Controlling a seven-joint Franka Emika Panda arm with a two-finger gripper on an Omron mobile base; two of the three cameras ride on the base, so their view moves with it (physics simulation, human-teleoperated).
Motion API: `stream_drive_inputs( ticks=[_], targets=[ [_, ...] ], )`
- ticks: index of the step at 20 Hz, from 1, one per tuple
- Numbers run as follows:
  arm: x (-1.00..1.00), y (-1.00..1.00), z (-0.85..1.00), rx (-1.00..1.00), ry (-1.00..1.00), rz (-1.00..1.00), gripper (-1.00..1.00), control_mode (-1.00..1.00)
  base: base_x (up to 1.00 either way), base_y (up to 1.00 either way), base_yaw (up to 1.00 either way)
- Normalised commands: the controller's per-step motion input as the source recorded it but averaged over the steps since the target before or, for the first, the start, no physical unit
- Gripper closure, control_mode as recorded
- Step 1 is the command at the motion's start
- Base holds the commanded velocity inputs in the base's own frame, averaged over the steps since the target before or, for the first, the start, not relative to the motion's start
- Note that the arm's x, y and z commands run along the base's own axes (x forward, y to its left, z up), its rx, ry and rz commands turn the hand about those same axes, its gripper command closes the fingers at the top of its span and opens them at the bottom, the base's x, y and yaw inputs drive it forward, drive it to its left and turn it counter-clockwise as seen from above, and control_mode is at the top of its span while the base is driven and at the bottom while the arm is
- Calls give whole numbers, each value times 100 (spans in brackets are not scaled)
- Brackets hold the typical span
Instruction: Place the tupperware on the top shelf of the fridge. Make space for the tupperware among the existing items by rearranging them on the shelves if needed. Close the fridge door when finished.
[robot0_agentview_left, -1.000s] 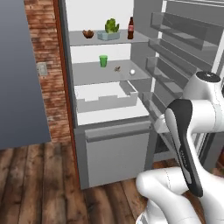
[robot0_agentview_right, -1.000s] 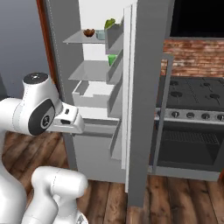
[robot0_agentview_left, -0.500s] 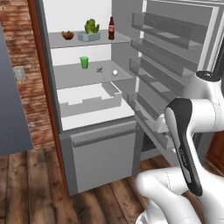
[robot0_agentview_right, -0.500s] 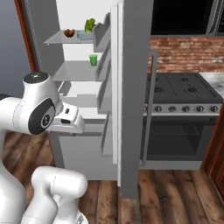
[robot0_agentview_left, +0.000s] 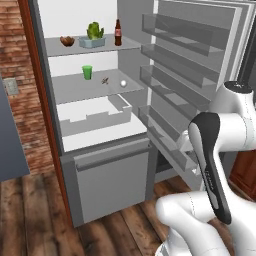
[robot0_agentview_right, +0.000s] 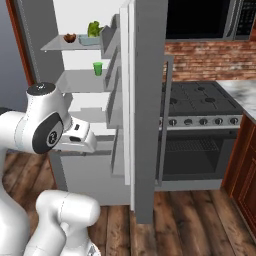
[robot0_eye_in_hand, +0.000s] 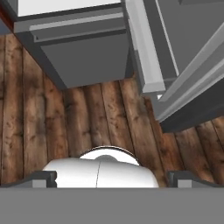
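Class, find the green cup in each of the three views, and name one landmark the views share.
Left base view: green cup on the second shelf, upper left.
Right base view: green cup upper left, beside the door edge.
Hand view: absent.
Shared landmark: bottom drawer front.

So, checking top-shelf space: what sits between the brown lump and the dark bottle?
In the left base view, a pale container holding a leafy green thing stands between brown lump and bottle.

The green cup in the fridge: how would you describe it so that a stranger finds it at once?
Look into the open fridge and find the second glass shelf from the top. The green cup stands upright near its back, left of a small white ball. It is the only green thing on that shelf.
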Motion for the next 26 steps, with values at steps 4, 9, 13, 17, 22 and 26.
stream_drive_inputs(
  ticks=[4,9,13,17,22,26],
  targets=[
    [0,0,0,0,0,-1,-100,-100,0,0,0],
    [0,-4,0,0,0,0,-100,-100,0,0,0],
    [-24,-38,-5,0,0,-1,-100,-100,0,0,0],
    [-46,-68,-17,0,0,-10,-100,-100,0,0,0],
    [-10,-63,-10,3,-3,-16,-100,-100,0,0,0],
    [18,-55,-1,11,-12,-8,-100,-100,0,0,0]
  ],
)
